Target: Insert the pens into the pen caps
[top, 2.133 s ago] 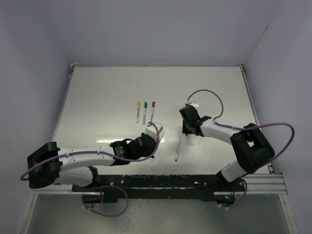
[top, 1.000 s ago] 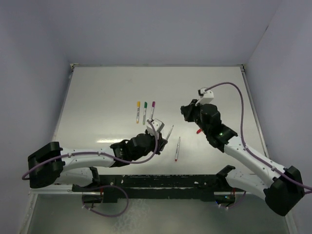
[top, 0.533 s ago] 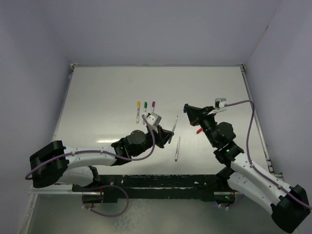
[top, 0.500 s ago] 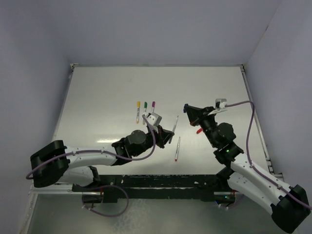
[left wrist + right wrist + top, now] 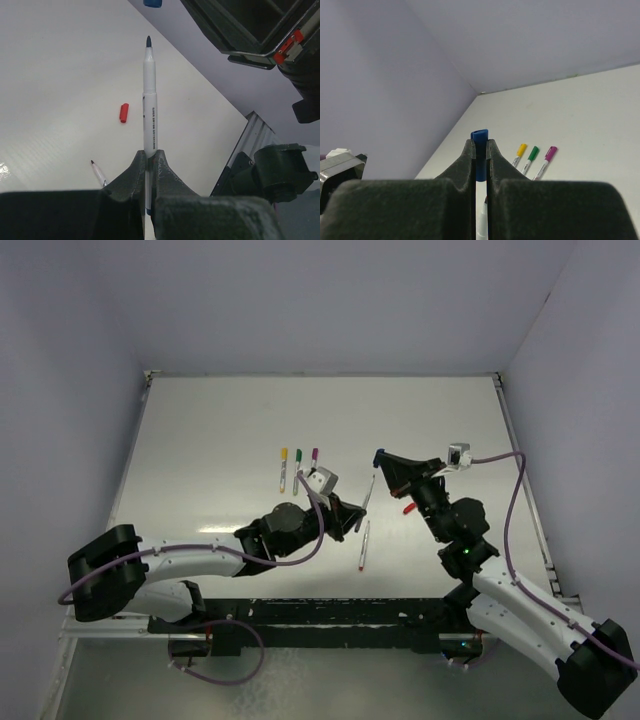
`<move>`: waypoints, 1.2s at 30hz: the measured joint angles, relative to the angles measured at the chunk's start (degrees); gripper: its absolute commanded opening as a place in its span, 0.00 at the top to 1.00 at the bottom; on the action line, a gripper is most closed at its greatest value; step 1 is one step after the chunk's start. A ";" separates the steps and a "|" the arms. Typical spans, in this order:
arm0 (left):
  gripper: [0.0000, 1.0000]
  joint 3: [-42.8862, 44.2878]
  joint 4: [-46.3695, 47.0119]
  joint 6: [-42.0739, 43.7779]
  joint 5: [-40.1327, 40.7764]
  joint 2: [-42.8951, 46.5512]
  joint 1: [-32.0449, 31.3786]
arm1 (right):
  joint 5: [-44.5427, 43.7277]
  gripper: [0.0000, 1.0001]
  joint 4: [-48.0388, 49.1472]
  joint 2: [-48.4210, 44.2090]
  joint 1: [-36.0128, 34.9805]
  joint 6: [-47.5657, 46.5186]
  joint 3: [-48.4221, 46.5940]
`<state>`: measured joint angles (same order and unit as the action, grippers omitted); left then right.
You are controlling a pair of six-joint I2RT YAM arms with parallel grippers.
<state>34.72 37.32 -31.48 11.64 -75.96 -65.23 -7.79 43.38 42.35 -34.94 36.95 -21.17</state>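
My left gripper [image 5: 352, 512] is shut on the blue-tipped pen [image 5: 368, 490] and holds it off the table, tip up; the left wrist view shows the pen [image 5: 150, 100] in the fingers [image 5: 134, 167]. My right gripper [image 5: 381, 458] is shut on the blue cap [image 5: 377, 453], which shows clearly in the right wrist view [image 5: 480, 147], just beyond the pen's tip. The cap's edge shows above the tip [image 5: 152, 3]. A red cap [image 5: 408, 508] and an uncapped red-tipped pen [image 5: 363, 545] lie on the table.
Three capped pens, yellow [image 5: 283, 468], green [image 5: 297, 468] and magenta [image 5: 312, 468], lie side by side left of the grippers. They also show in the right wrist view [image 5: 532, 155]. The white table [image 5: 200, 440] has a metal rail along its near edge.
My left gripper has lifted the blue pen off the table and carried it right and up. My right gripper has risen with the blue cap and turned toward the pen's tip.
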 measured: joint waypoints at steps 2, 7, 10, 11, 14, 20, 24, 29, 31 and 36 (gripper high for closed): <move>1.00 0.28 0.00 0.02 -0.15 0.00 0.00 | 0.28 1.00 0.07 0.00 0.00 0.07 0.00; 1.00 0.66 0.33 0.02 -0.44 0.00 0.02 | 1.07 1.00 -0.04 -0.76 0.00 0.15 0.20; 1.00 0.68 0.72 0.02 -0.55 0.00 0.13 | 1.33 1.00 -0.13 -1.31 0.00 0.15 0.22; 1.00 0.68 0.76 0.02 -0.55 0.00 0.20 | 1.36 1.00 -0.13 -1.44 0.00 0.13 0.22; 1.00 0.68 0.74 0.02 -0.52 0.00 0.26 | 1.36 1.00 -0.15 -1.84 0.00 0.15 0.48; 1.00 0.68 0.76 0.04 -0.52 0.46 0.35 | 1.33 1.00 -0.17 -1.97 0.00 0.13 1.07; 1.00 0.68 0.76 0.07 -0.55 0.74 0.35 | 1.36 1.00 -0.11 -1.90 0.00 0.15 1.07; 1.00 0.68 0.76 0.07 -0.55 0.74 0.35 | 1.42 1.00 -0.02 -1.84 0.00 0.24 1.07; 1.00 0.68 0.76 0.07 -0.55 0.74 0.35 | 1.49 1.00 0.15 -1.73 0.00 0.46 1.07; 1.00 0.68 0.76 0.07 -0.55 0.74 0.57 | 1.95 1.00 0.33 -1.14 0.00 1.05 1.33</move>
<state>35.40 38.09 -31.42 11.09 -75.22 -64.66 -5.85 43.70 41.21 -34.94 38.00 -19.84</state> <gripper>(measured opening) 0.030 0.032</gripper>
